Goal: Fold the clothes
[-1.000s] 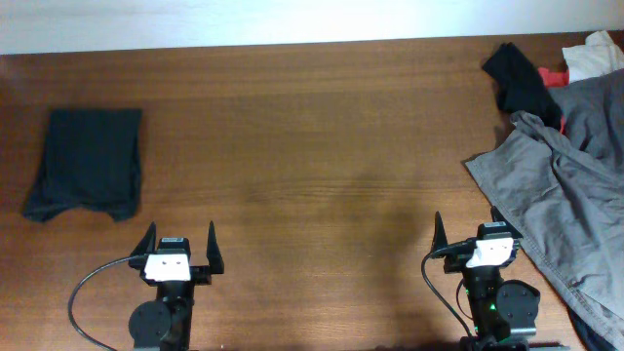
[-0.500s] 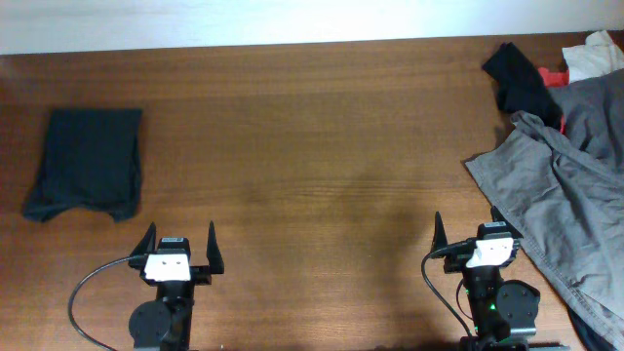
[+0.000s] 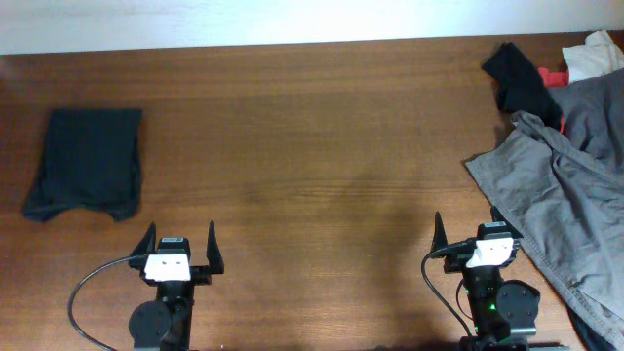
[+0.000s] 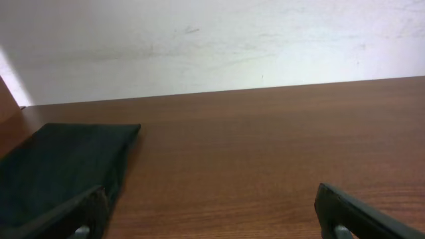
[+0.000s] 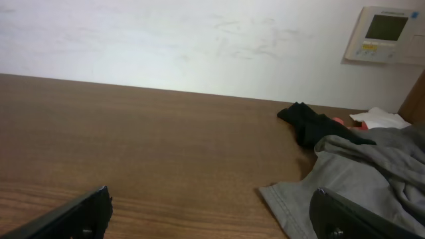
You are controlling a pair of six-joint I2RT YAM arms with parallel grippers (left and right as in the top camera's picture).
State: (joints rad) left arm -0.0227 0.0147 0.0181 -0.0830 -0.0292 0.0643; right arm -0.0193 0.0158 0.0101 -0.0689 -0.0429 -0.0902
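A heap of clothes lies at the table's right end: large grey trousers (image 3: 570,185) (image 5: 345,186) spread loosely, with a black garment (image 3: 522,83) (image 5: 309,123), a bit of red (image 3: 556,75) and a white piece (image 3: 595,54) (image 5: 378,118) behind them. A dark folded garment (image 3: 88,161) (image 4: 53,166) rests flat at the far left. My left gripper (image 3: 178,244) (image 4: 212,216) stands open near the front edge, nothing between its fingers. My right gripper (image 3: 471,234) (image 5: 212,212) is open too, its right finger (image 5: 345,216) just in front of the trousers' hem.
The brown wooden table (image 3: 312,146) runs back to a white wall (image 5: 166,40). A wall thermostat panel (image 5: 385,34) hangs at the right. Both arm bases sit at the front edge, with a cable (image 3: 88,288) looping beside the left one.
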